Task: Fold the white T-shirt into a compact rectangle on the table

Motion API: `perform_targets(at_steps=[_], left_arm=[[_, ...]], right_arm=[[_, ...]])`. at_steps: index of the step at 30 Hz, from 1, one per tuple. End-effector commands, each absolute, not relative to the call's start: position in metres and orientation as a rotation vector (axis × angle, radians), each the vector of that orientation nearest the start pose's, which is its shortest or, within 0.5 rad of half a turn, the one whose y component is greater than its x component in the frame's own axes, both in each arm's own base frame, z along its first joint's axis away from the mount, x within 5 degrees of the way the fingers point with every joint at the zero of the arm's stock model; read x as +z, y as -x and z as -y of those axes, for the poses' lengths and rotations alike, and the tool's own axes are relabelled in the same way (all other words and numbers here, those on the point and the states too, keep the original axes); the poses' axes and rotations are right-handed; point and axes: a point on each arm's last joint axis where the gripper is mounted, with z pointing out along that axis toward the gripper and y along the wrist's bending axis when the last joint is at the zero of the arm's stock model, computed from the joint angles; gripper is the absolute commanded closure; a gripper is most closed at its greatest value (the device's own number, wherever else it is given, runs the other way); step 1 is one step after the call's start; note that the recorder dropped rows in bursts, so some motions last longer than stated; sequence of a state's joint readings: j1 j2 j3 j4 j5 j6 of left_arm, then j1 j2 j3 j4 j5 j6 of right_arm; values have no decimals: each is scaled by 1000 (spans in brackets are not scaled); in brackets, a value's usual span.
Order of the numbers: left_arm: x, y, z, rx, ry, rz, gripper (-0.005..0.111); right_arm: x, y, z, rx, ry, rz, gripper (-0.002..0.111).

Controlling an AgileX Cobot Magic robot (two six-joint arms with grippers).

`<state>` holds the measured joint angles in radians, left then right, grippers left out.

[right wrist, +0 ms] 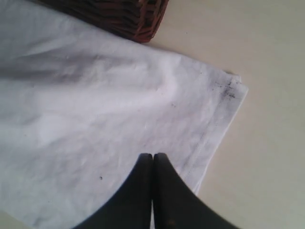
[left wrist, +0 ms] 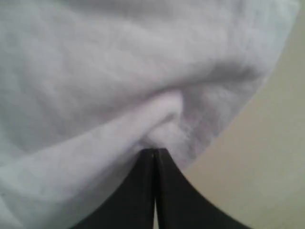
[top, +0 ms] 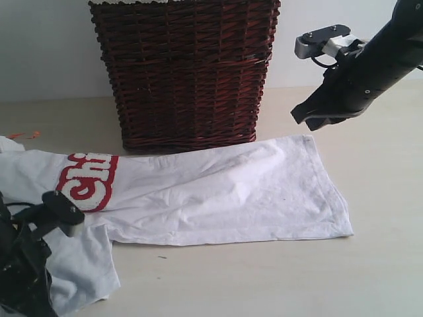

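Exterior view first, Dana: where was the white T-shirt [top: 225, 191]?

Laid out on the pale surface [top: 370, 277], Sam, just in front of the dark wicker basket [top: 185, 72]. Its hem pointed to the right and its red lettering [top: 89, 181] sat near the left end. One sleeve lay bunched at the lower left, under the left arm.

And the left fingers [left wrist: 138, 191]?

Pressed together with no gap showing. In the left wrist view a ridge of white cloth puckered up right at their tips, so they looked pinched on a fold of the shirt near its rounded edge. Bare surface showed just beside that edge.

What about the right fingers [right wrist: 136, 195]?

Closed tight as well, but with nothing between them. In the exterior view that arm hung in the air to the right of the basket, above the far hem corner. The right wrist view looked down on the hem edge and that corner, which lay flat below the tips and apart from them.

Was the cloth folded on that side?

Yes, it lay doubled lengthwise.
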<state>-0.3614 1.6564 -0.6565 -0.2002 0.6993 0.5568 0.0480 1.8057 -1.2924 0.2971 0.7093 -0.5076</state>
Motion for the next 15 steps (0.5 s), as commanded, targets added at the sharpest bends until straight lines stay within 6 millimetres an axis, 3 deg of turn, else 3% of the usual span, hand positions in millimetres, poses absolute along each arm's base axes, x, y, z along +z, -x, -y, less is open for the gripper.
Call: perform_targets(at_steps=[1,11,15], left_arm=[[114,-192,106,-184,-1335,-3049,107],[117,-162,115,-168,-1546,-3129,107],[136,-172,118,-152,-1462,-2927,107]], right_arm=[[232,-380,-35,179,491,-2587,108],[232,-380,-36,190,480,-2583,108],[232,-380,-36,190,480,-2583,108]])
